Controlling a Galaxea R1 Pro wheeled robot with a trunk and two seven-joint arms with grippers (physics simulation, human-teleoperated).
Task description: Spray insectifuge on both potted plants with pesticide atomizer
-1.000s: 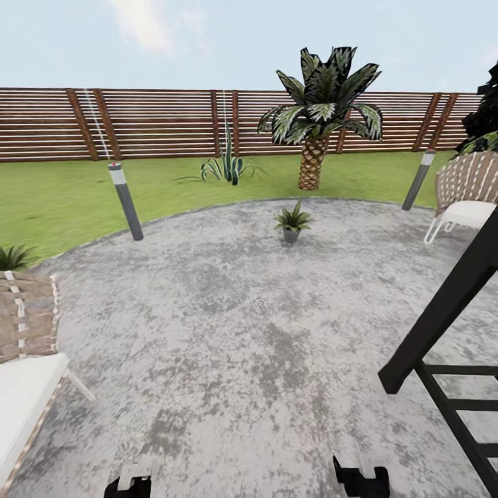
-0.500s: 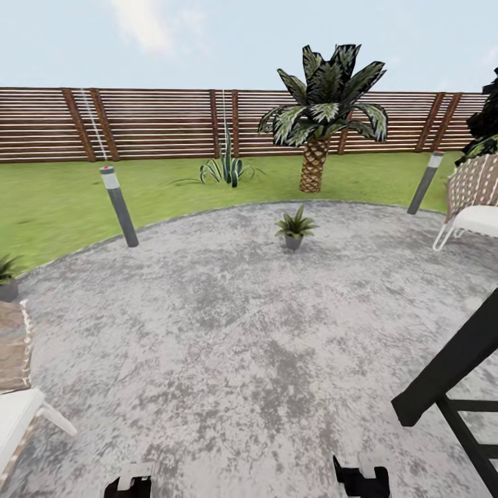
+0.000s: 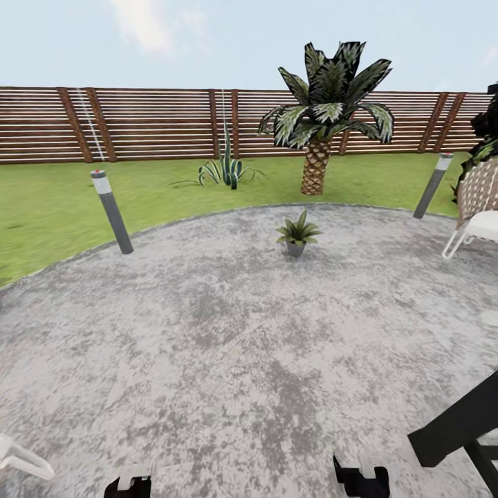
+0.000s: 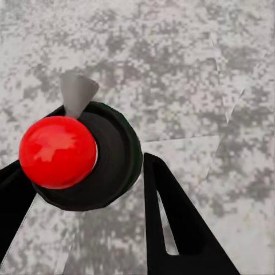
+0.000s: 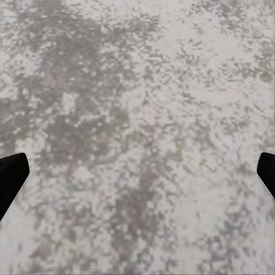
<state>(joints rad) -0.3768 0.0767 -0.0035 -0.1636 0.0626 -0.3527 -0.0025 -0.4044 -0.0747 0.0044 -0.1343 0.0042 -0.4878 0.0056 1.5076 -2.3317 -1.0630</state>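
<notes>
Grey mottled patio point(image 3: 228, 346) fills the lower head view, with one potted plant point(image 3: 297, 235) just above centre, lawn point(image 3: 55, 207) and brown slat fence point(image 3: 159, 124) behind it, and a palm point(image 3: 325, 111) at upper right. The left gripper point(image 4: 86, 189) holds the pesticide atomizer point(image 4: 91, 157), its red cap toward the wrist camera, between black fingers point(image 4: 172, 223). The right gripper point(image 5: 137, 172) is spread wide over bare paving, its tips at the frame's side edges.

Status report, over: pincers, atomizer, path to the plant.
Left pincer shut on the pesticide atomizer, red top facing the wrist camera. Right pincer open, nothing between its fingers. One potted plant ahead on the patio, bare paving in between.
</notes>
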